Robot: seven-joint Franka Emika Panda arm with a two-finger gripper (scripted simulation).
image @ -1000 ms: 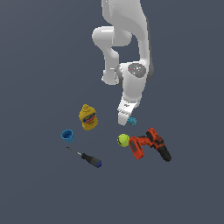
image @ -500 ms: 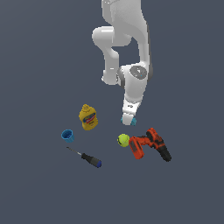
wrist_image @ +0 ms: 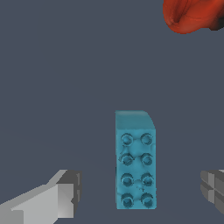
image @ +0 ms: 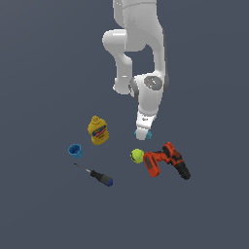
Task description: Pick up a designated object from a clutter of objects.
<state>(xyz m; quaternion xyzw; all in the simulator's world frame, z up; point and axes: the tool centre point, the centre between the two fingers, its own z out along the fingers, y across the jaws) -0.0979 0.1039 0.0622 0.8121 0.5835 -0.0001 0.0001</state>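
The gripper (image: 143,132) hangs low over the desk (image: 44,209), pointing down, with its fingers spread wide. In the wrist view the block (wrist_image: 134,161) lies between the two fingers (wrist_image: 63,194), and there is a clear gap on each side, so neither finger touches it. The block is teal, flat and long, with eight studs in two rows on top. It lies on the desk with the studs facing up. In the exterior view only a small teal part of the block (image: 146,133) shows, right under the gripper tip; the arm (image: 148,95) hides the rest.

The ball (image: 137,155) is near the gripper, a little toward the camera, and it sits just beside the red battery base of the drill (image: 168,163). I cannot tell if ball and drill touch. The drill lies on its side, on the exterior view's right of the ball. In the wrist view a red rounded part of the drill (wrist_image: 192,15) shows at the edge, well apart from the block.

The bottle (image: 98,130) stands upright, away from the gripper on the exterior view's left. The cup (image: 75,151) is farther on that side, and the screwdriver (image: 95,174) lies flat near the cup, closer to the camera, with its dark handle end away from the cup.
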